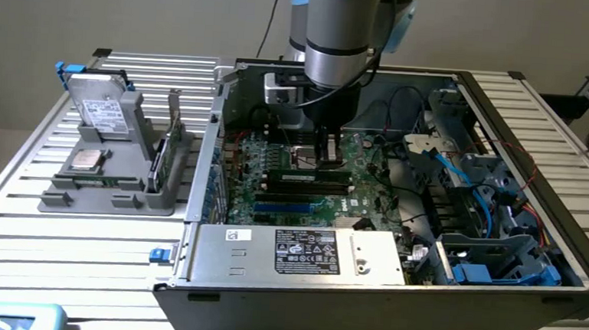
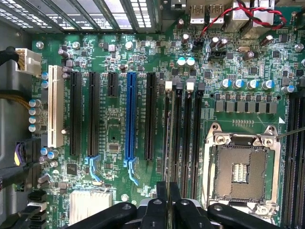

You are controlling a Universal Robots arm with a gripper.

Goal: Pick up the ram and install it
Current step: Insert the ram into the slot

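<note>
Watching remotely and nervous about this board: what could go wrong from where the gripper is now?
1. The shut gripper hangs over the memory slots, which lie tightly side by side; a small offset could hit the wrong slot or a latch.
2. The open processor socket beside them is bare; a slip could damage its contacts.
3. Loose cables run near the arm and might snag.
</note>
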